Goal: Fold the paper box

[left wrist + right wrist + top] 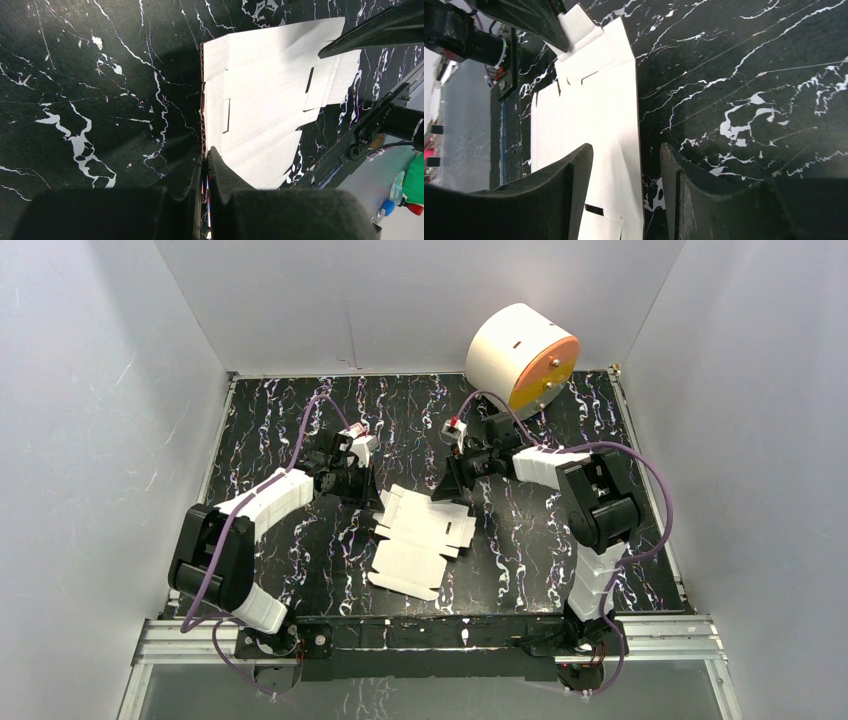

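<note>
My left pincer point(205, 152) is closed on the far left edge of the paper box point(420, 540), a flat white die-cut cardboard sheet with tabs and slots. Its far edge is held up off the black, white-veined marble bench point(270, 420). The sheet's edge runs straight into the seam between my pads, so the pinch point itself is hidden. From the right wrist, the tab beside that pincer looks tilted up off the bench.

My right pincer point(626, 150) stands open at the sheet's far right edge. One finger is over the white card and the other over bare bench, with the edge between them. I cannot tell whether either finger touches.

From each wrist, my own fingers cut off part of the sheet. Well beyond the sheet's far right corner sits a big white cylinder with an orange face point(520, 355).
</note>
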